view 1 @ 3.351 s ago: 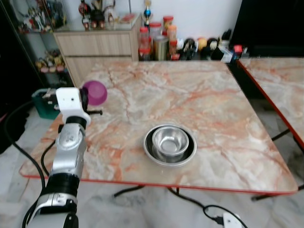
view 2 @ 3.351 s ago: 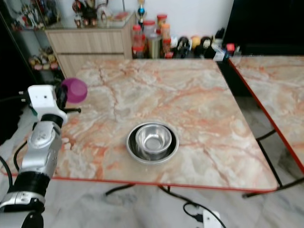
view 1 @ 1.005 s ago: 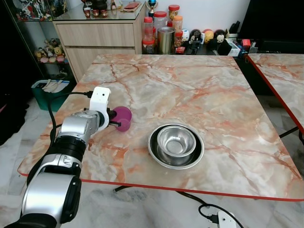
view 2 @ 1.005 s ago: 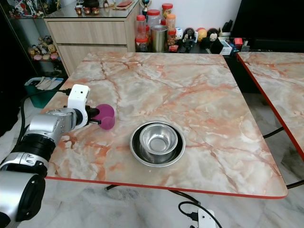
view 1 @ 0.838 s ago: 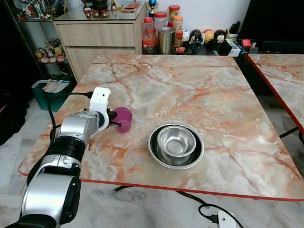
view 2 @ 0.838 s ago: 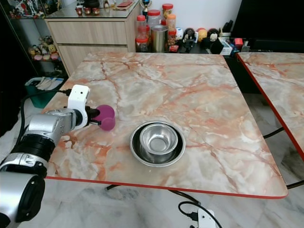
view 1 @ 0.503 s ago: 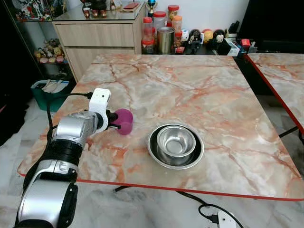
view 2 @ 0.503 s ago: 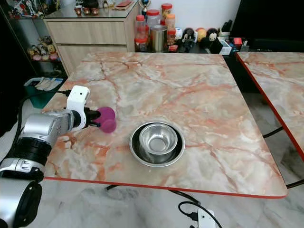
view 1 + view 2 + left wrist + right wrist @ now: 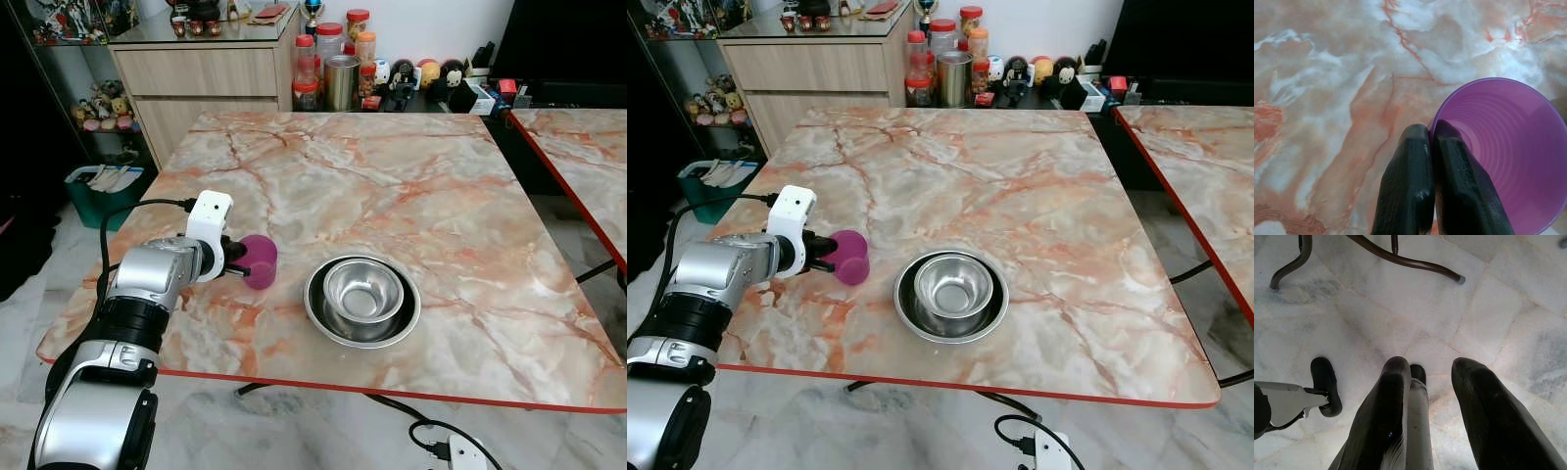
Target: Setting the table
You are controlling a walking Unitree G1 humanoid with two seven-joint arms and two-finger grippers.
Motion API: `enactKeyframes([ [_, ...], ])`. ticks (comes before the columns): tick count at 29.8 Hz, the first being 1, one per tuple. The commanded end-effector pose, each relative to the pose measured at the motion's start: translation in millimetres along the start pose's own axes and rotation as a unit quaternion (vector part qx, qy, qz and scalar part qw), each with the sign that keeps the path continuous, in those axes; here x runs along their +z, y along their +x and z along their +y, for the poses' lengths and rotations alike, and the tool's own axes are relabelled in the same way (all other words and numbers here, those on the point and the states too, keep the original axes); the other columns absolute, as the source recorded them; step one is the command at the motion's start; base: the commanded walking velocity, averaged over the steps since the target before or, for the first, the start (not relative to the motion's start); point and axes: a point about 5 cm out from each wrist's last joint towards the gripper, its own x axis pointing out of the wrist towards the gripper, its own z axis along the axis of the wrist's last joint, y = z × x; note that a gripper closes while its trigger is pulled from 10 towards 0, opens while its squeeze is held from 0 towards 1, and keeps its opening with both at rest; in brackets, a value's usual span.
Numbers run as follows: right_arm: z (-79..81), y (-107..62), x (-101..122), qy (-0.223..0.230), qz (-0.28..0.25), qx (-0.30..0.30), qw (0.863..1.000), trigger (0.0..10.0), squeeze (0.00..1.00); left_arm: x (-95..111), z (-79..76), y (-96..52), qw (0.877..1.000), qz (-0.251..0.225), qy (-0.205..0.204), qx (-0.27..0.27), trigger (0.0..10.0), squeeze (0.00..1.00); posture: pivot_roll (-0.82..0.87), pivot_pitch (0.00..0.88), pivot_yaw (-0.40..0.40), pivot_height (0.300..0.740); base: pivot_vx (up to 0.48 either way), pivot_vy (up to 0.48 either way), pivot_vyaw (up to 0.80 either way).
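A: Item one, nearest?
B: Left end effector point(image 9: 238, 260), pinched on the rim of the purple cup point(image 9: 260, 261), held low just left of the steel bowl point(image 9: 362, 294).
A: The bowl?
B: Nested in a steel plate point(image 9: 323, 318) on the counter point(image 9: 411, 186). Placed, apparently.
A: Outstanding?
B: Cup not yet released. Right end effector point(image 9: 1430, 382) hangs idle, fingers parted, over the floor.

cup point(image 9: 259, 260): purple, ribbed inside
my left gripper point(image 9: 1431, 142): black fingers, silver arm
my right gripper point(image 9: 1432, 377): black
table point(image 9: 411, 186): cream marble, orange veins, red edge
bowls point(image 9: 362, 297): silver steel
floor point(image 9: 1400, 308): pale grey marble
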Motion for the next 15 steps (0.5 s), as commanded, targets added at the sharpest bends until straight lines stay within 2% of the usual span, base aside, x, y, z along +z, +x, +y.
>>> enactKeyframes([
  [1,1.4,0.4,1.5,0.010,-0.002,0.001,1.000,10.0,0.00,3.1,-0.4,-3.0,1.000,-0.006,0.008,0.000,10.0,0.07,0.08,0.000,0.039,0.728,0.000,0.000,0.00],
  [5,1.3,0.4,1.5,0.009,-0.002,0.001,1.000,10.0,0.00,2.9,-0.8,-3.1,1.000,-0.006,0.007,0.000,10.0,0.07,0.08,0.000,0.039,0.728,0.000,0.000,0.00],
  [6,1.3,0.4,1.4,0.009,-0.002,0.000,1.000,10.0,0.00,2.8,-0.9,-3.1,1.000,-0.007,0.008,0.000,10.0,0.26,0.08,0.000,0.039,0.728,0.000,0.000,0.00],
  [7,1.2,0.4,1.4,0.009,-0.002,0.000,1.000,10.0,0.00,2.7,-1.1,-3.2,1.000,-0.007,0.008,-0.001,10.0,0.57,0.08,0.000,0.039,0.728,0.000,0.000,0.00],
  [15,1.0,0.3,1.2,0.009,-0.001,0.000,1.000,10.0,0.00,5.0,-2.3,-3.2,1.000,-0.012,0.010,-0.001,10.0,0.54,0.08,0.000,0.037,0.728,0.000,0.000,0.00],
])
